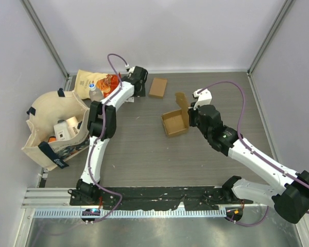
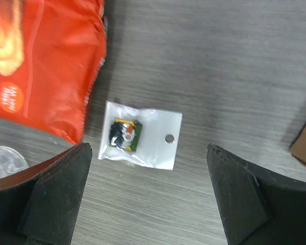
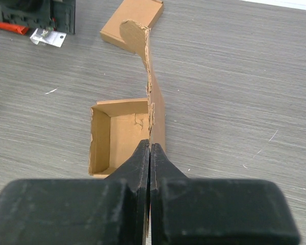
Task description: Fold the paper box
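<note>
— Right gripper (image 3: 150,153)?
— Clamped on the upright lid flap (image 3: 157,115) of the paper box (image 3: 117,138), mid-table (image 1: 139,154); its fingers hide the flap's base.
— Left gripper (image 2: 148,189)?
— Spread wide over a small clear packet (image 2: 153,138), contents unclear. The orange bag (image 2: 46,61) beside it is cut off by the frame.

A small clear packet (image 2: 141,135) lies mid-frame on the grey worktop (image 2: 219,61), an orange snack bag (image 2: 41,61) upper left; jaws spread wide below.
</note>
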